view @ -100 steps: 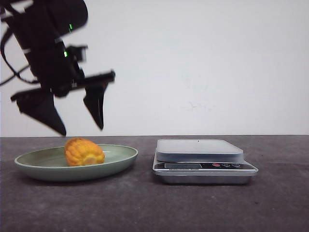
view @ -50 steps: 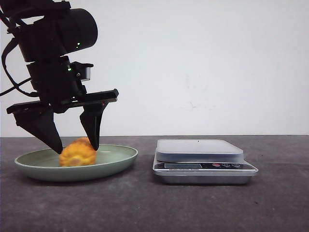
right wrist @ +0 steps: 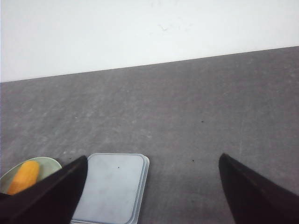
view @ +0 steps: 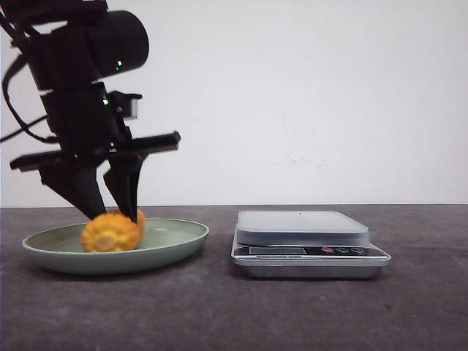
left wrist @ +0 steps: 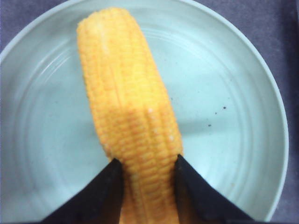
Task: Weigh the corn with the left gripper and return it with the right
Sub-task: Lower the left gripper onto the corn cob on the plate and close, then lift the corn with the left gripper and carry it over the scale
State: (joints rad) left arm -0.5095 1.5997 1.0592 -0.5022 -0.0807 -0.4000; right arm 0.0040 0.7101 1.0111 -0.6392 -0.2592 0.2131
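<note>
The yellow-orange corn (view: 110, 232) lies in the green plate (view: 175, 238) at the left of the table. My left gripper (view: 113, 214) has come down onto it, and in the left wrist view both black fingers (left wrist: 110, 189) press against the sides of the corn (left wrist: 126, 102), and the left gripper (left wrist: 147, 163) is still closing on it. The corn still rests on the plate (left wrist: 229, 93). My right gripper (right wrist: 153, 159) hangs open and empty, high above the table, with the scale (right wrist: 112, 186) and the corn (right wrist: 23, 177) below it. It does not show in the front view.
A silver kitchen scale (view: 303, 228) with a flat grey platform stands just right of the plate. A plain white wall stands behind the dark grey table (view: 292, 314).
The left gripper came down from above the plate and its fingers closed in on the corn. The corn shifted a little to the left and turned in the plate.
</note>
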